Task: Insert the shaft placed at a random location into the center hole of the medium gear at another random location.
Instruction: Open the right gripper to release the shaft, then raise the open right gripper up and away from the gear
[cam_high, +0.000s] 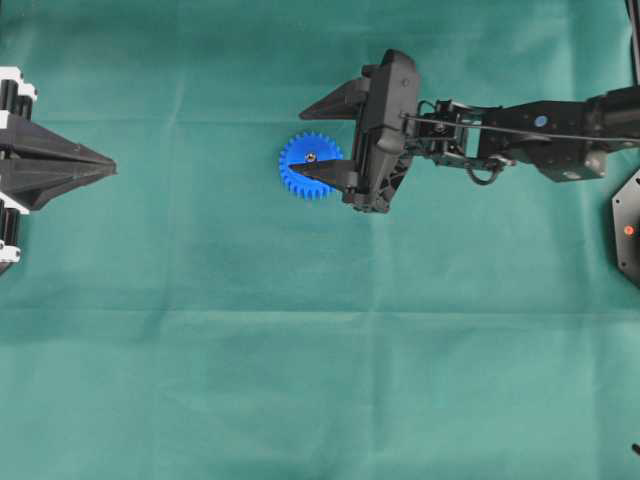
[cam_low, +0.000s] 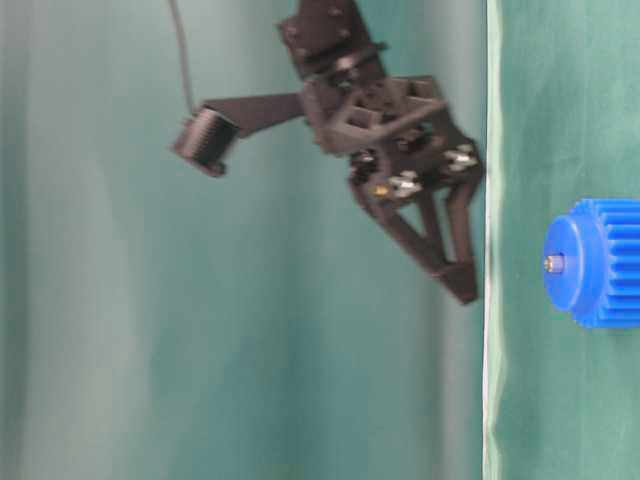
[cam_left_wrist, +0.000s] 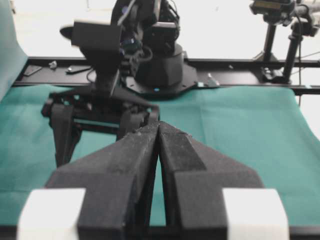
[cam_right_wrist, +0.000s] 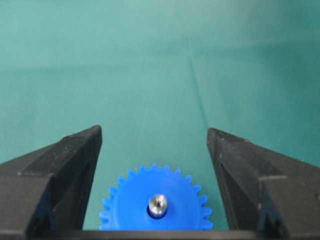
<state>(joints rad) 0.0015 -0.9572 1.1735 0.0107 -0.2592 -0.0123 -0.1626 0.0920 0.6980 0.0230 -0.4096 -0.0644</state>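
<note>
The medium gear looked like smooth bright blue plastic with a slight sheen. The shaft in its middle was shiny silvery metal. Around the gear, the desk wore matt green cloth, faintly creased. Both hands were matt black, slightly grainy plastic.

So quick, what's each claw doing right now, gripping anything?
Left claw: closed, holding nothing.
Right claw: open and empty, above the gear, with the shaft in its hole.

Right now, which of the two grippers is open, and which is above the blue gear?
The right gripper: its fingers stand wide apart over the gear. The left gripper is shut, far away.
</note>
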